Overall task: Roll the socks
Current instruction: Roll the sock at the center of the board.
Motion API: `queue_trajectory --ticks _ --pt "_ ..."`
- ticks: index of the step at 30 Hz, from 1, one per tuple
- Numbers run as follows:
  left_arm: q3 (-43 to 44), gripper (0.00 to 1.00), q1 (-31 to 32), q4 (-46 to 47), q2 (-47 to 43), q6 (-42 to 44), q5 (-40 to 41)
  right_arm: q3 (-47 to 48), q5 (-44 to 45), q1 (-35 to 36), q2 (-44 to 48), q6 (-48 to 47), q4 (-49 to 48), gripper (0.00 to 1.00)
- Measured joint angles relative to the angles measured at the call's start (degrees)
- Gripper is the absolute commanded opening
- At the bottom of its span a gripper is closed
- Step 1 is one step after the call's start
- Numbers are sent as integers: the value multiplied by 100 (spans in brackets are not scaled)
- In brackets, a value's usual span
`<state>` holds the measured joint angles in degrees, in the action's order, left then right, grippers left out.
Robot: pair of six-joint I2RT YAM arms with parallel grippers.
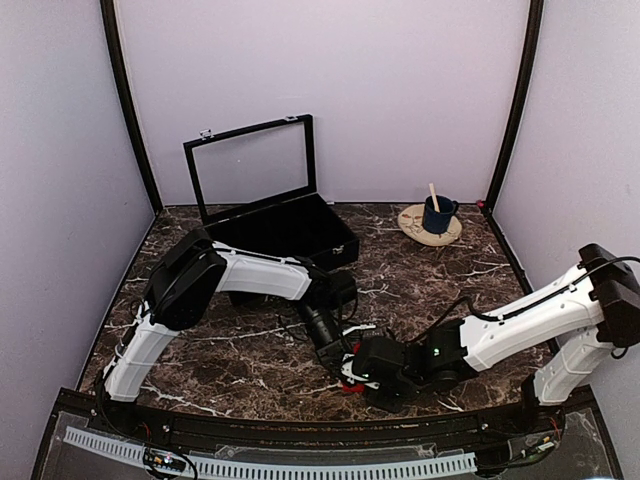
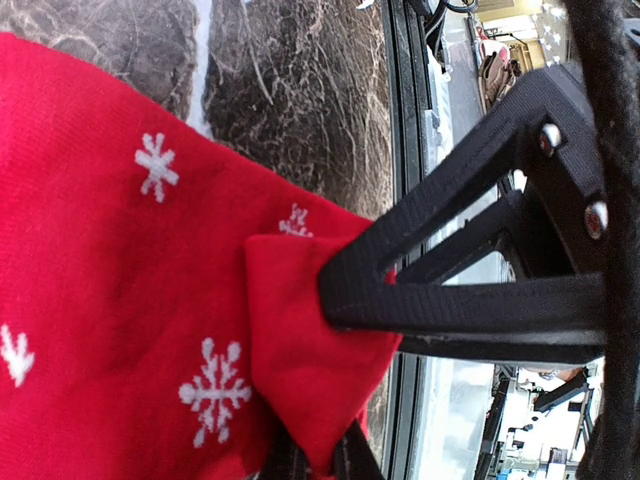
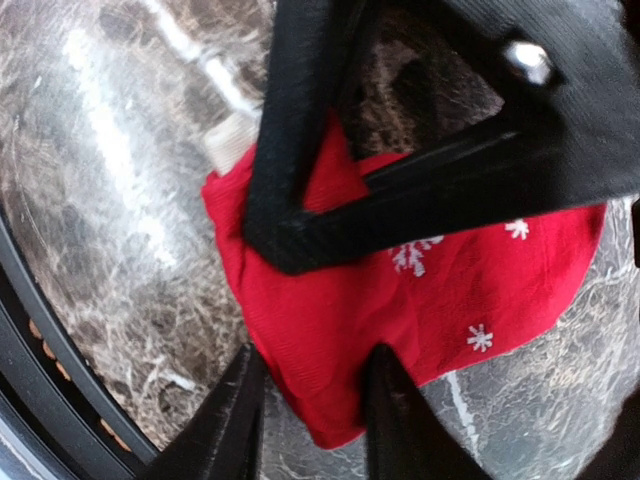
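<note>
Top view: both arms meet over the socks (image 1: 347, 386), low on the worktop (image 1: 250, 350). Left wrist: the left gripper (image 2: 322, 385) is clamped tight on a red fold. Right wrist: the right gripper (image 3: 296, 338) straddles the bundle half-closed, and whether it has a firm hold I cannot tell. Opposed pulls could unroll the bundle, or the thin fold could slip free.

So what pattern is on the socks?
The socks are red with white snowflakes, clearest in the left wrist view.

Overhead rear view, both wrists close on socks (image 3: 450, 300)
</note>
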<state>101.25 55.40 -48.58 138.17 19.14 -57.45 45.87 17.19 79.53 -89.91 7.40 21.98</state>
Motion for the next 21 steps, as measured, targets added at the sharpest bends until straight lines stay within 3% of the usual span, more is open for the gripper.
queue_trajectory --ticks 5,10,14,21 --pt "0 3 0 0 2 0 2 15 22 -9 -26 13 2 13" --pt "7 16 0 -9 4 -9 28 50 -26 -11 -37 26 39 5" --pt "13 25 0 -39 0 -101 28 79 -101 -17 -68 81 63 1" --pt "-380 32 -39 358 -289 -448 70 127 -223 -59 -133 223 72 0"
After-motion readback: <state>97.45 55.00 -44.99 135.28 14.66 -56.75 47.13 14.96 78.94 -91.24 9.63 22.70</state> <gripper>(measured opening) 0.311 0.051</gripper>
